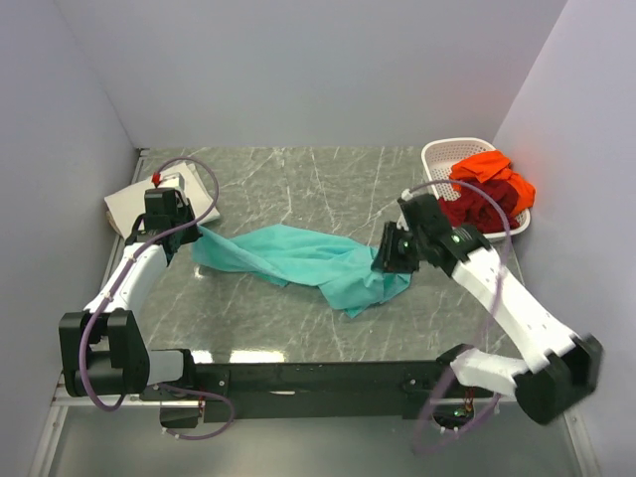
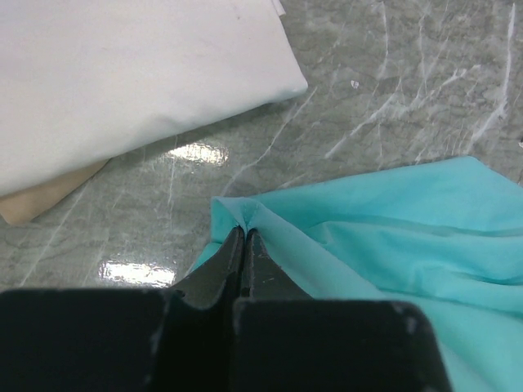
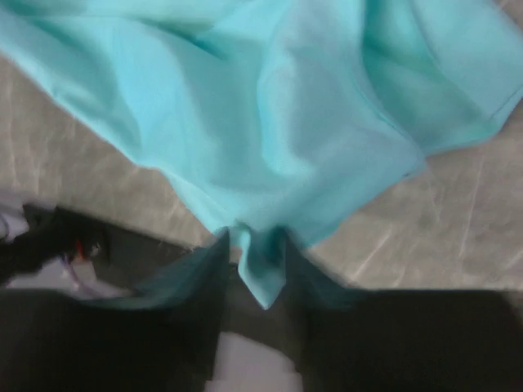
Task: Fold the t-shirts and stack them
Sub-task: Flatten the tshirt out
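Note:
A teal t-shirt (image 1: pixel 298 256) lies stretched and crumpled across the middle of the marble table. My left gripper (image 1: pixel 194 231) is shut on its left edge, jaws pinched together on a fold (image 2: pixel 243 233) well above the table. My right gripper (image 1: pixel 390 253) is at the shirt's right end; its jaws (image 3: pixel 252 237) stand narrowly apart with a bunched corner of teal cloth (image 3: pixel 270 106) caught between them. A folded cream t-shirt (image 1: pixel 205 208) lies at the far left, close to the left gripper (image 2: pixel 122 73). Orange (image 1: pixel 492 169) and dark red (image 1: pixel 472 209) shirts sit in the basket.
The white lattice basket (image 1: pixel 442 159) stands at the back right against the wall. A tan layer (image 2: pixel 41 200) shows under the cream shirt. Walls close in the table on the left, back and right.

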